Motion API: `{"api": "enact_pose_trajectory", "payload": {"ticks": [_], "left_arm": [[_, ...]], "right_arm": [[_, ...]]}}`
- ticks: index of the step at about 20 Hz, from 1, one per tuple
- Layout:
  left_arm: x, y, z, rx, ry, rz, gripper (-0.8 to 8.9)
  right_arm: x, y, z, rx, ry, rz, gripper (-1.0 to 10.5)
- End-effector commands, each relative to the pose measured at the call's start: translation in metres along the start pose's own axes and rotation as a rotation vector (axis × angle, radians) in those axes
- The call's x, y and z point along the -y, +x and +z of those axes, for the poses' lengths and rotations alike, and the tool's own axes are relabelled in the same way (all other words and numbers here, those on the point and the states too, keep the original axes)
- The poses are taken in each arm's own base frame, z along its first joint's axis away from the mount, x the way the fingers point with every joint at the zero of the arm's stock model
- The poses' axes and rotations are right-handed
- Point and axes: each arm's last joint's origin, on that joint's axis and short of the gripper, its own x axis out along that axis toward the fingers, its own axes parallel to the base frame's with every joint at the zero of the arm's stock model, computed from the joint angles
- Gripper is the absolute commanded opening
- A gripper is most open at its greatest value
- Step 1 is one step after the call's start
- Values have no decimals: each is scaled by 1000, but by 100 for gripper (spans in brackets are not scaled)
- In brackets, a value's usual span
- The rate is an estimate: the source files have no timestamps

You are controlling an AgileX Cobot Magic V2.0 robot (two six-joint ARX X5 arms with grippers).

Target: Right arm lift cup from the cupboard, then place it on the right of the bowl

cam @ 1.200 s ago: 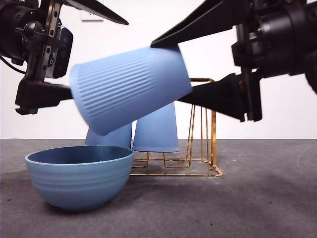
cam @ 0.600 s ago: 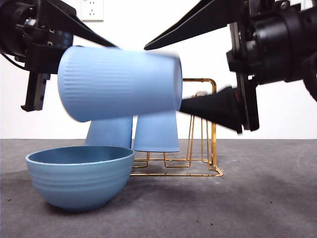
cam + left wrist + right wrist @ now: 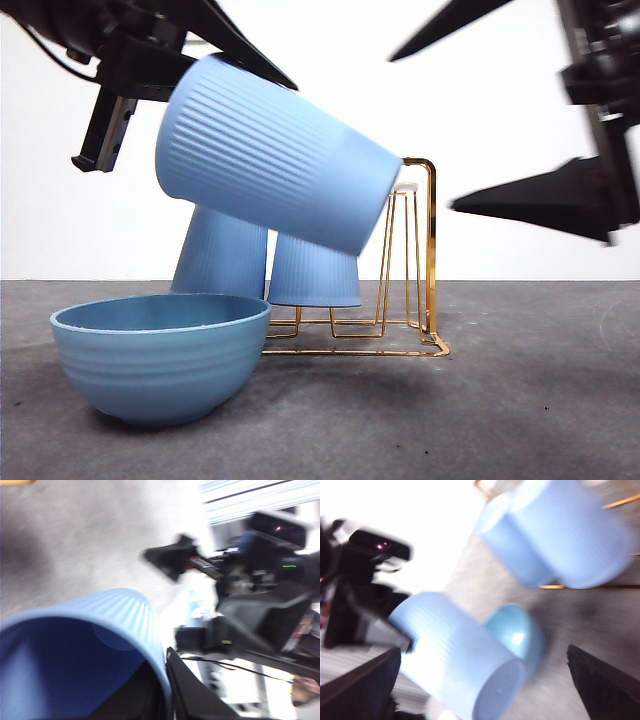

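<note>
My left tool [image 3: 215, 45] grips the cup [image 3: 275, 150] tilted in the air above the bowl [image 3: 160, 355]. My right tool [image 3: 480, 110] is spread wide, holding nothing. Gray desk [image 3: 520, 400], white wall [image 3: 500, 250] behind.

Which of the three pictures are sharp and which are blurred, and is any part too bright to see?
Front view: sharp; the lifted cup, bowl and cupboard are crisp against a bright white wall. Left wrist view: motion blur on the right pincer; the top right corner is washed out. Right wrist view: blurred throughout, the cups soft-edged, the upper left blown to white.
</note>
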Motion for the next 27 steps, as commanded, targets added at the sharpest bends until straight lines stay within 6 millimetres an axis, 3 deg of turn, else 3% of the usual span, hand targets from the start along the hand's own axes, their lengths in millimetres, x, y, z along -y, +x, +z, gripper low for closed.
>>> {"api": "enact_pose_trajectory", "payload": {"ticks": [1,14,17,20,27], "left_arm": [[12,10,3,-3,32,60,9],[47,82,27,-185,182,360,9],[57,109,38,-265,257,512,9],[60,133,40,-344,339,637,9],[57,175,28,-436,513,849,9]], "right_arm": [[-6,-15,-2,0,-57,-39,543],[-61,-96,-10,26,-271,-358,543],[-77,-115,-10,45,-323,-398,543],[-86,-123,-9,79,-347,-377,543],[-86,-124,-10,74,-344,-380,544]]}}
